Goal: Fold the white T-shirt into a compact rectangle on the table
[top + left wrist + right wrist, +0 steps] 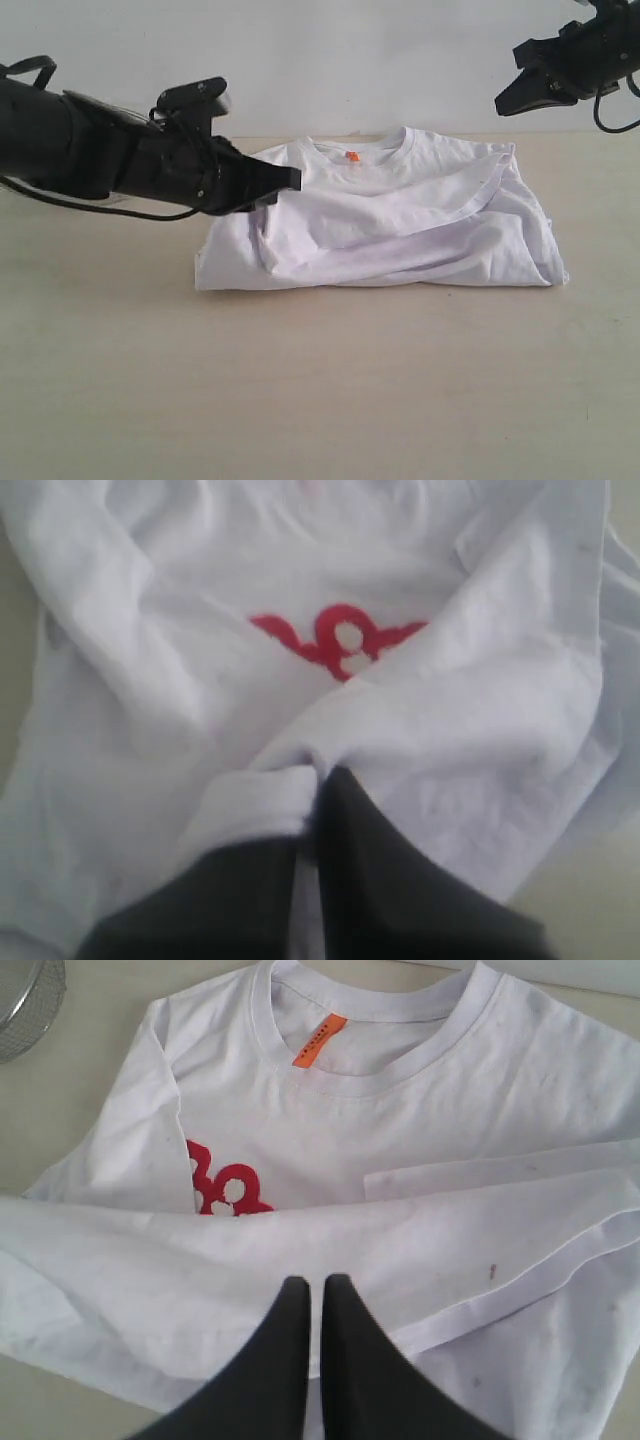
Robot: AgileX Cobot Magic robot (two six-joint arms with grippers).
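Bunching in soft folds, the white cotton T-shirt [400, 220] with red letters is lying in the middle of the pale beige bench [300, 400]. The black left claw [290, 180] is pinching its side fold; the black right claw [508, 102] is hanging high, clenched on nothing. Pulling by one small pinch may be dragging everything crooked.

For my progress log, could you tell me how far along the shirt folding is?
Done: the white T-shirt has its lower part folded up over the chest, partly hiding the red lettering. In hand: the left pincer is shut on cloth at one side; the right pincer hangs shut, empty. Left: side folds; no compact rectangle yet.
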